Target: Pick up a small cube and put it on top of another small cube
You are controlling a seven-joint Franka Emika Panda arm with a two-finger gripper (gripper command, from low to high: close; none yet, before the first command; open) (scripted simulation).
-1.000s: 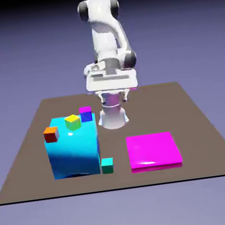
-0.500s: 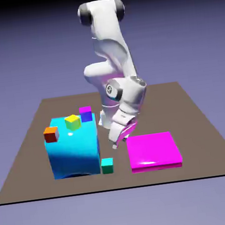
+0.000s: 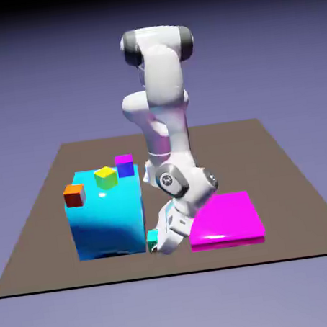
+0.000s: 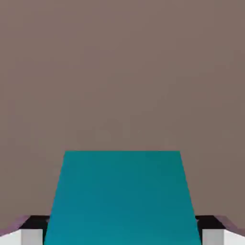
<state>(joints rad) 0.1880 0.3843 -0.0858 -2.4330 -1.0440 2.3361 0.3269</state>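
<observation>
Small teal-green cube (image 4: 122, 198) on the brown table (image 3: 284, 172), low between the finger tips (image 4: 28, 234), one either side, not visibly pressing it; grip impossible to tell. Mostly hidden behind the gripper (image 3: 164, 240) in the exterior view. Big glossy cyan block (image 3: 107, 219) just beside, to that view's left, carrying orange-red cube (image 3: 74, 195), yellow-green cube (image 3: 106, 177) and blue cube (image 3: 125, 166) with magenta top. Flat shiny magenta slab (image 3: 224, 218) close on the other side.

Plain blue-violet backdrop (image 3: 23, 68), darker toward the top. Flat brown table (image 3: 285, 179) in the middle, evenly lit; the same brown fills the hand view.
</observation>
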